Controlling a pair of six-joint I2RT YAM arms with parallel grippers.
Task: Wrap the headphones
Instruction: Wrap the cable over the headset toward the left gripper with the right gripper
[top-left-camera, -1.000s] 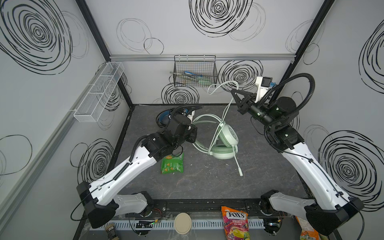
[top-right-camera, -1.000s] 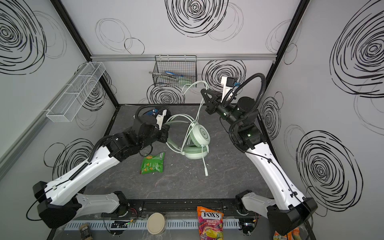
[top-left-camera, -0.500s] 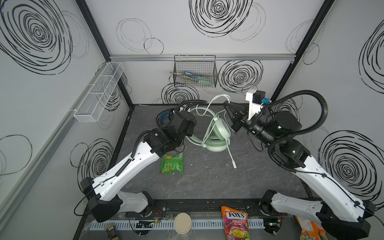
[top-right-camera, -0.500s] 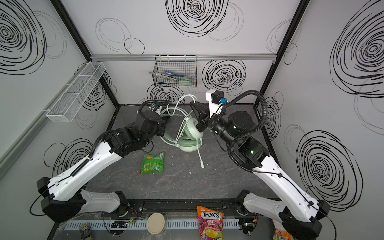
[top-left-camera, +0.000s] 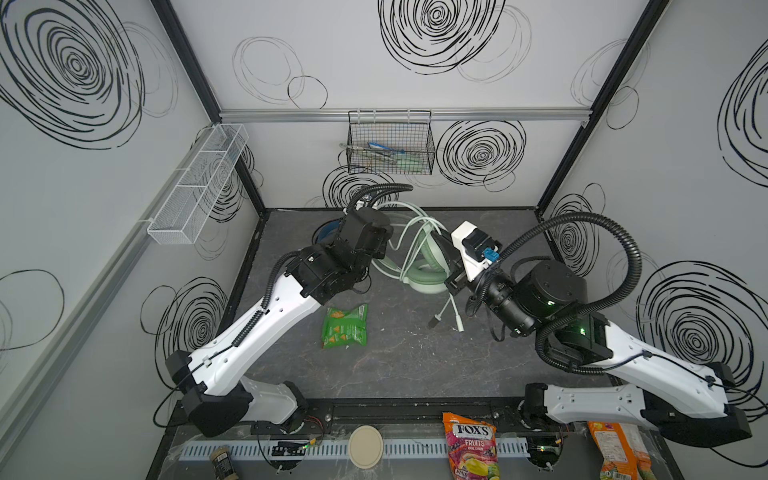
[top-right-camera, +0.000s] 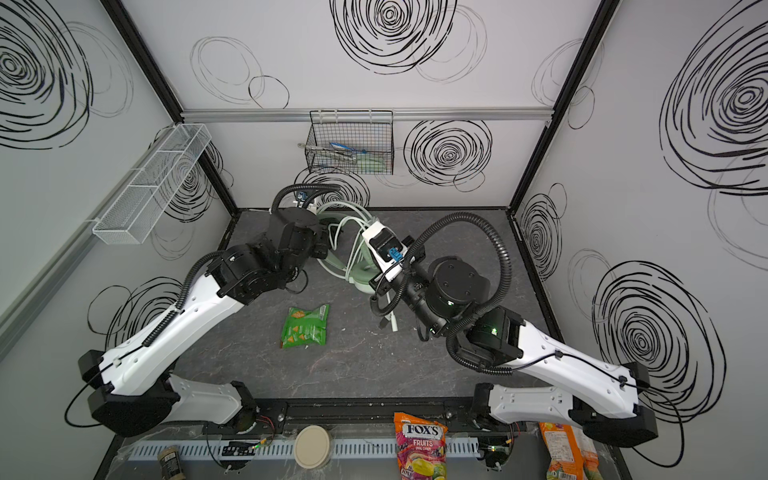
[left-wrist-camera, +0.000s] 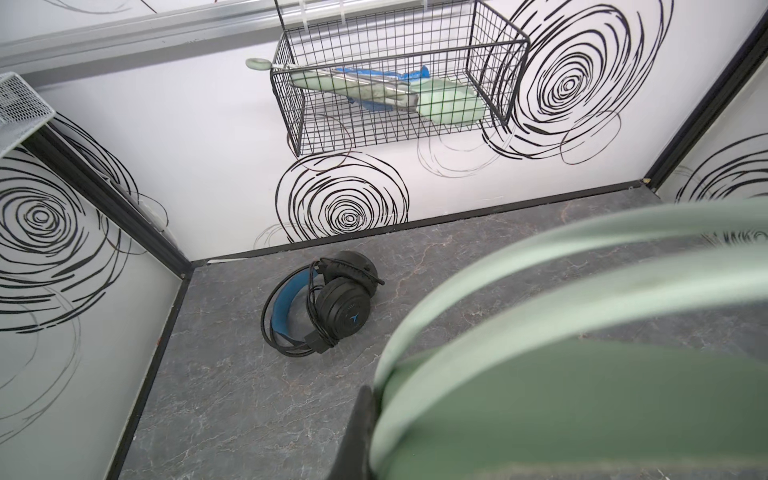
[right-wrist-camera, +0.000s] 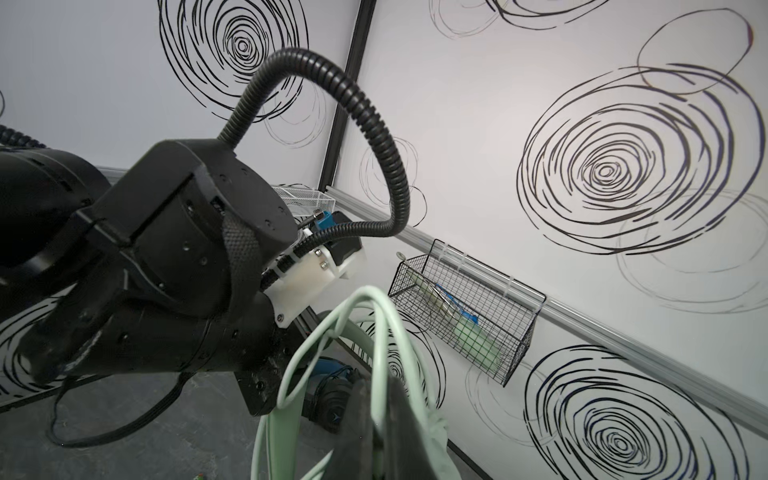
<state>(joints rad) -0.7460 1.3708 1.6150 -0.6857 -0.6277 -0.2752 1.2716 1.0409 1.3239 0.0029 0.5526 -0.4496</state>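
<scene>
Clenched with the left claw (top-left-camera: 385, 249) on the headband of the green headphones (top-left-camera: 424, 276), close enough to fill the left wrist view with pale green bands beside one dark finger (left-wrist-camera: 358, 424). Held toward the back of the surface (top-left-camera: 415, 365), about midway across, between the two arms, with the ear cups lowest. Hanging in the air, clear of the surface.

Clenched likewise with the right claw (right-wrist-camera: 378, 424), here on the whitish cable (right-wrist-camera: 379, 345), pinched between two dark fingers in the right wrist view. Looped several times over the headband and down past the ear cups, with the loose end and its plugs trailing in front, toward the right arm, hanging in the air.

Behind the left arm, near the back left corner: the black headphones (left-wrist-camera: 338, 303), lying on the surface, with a blue-lined band and a black cord wound about the ear cups, well apart from both claws.

In front of the left arm's wrist, flat on the surface: a green snack bag (top-left-camera: 345, 326). On the back wall: a black wire basket (top-left-camera: 390, 143) holding things in blue and pale green. On the left wall: a white mesh tray (top-left-camera: 195, 187). Along the front edge, beyond the arm bases: a round cream lid (top-left-camera: 365, 446) and a bright candy bag (top-left-camera: 469, 444).
</scene>
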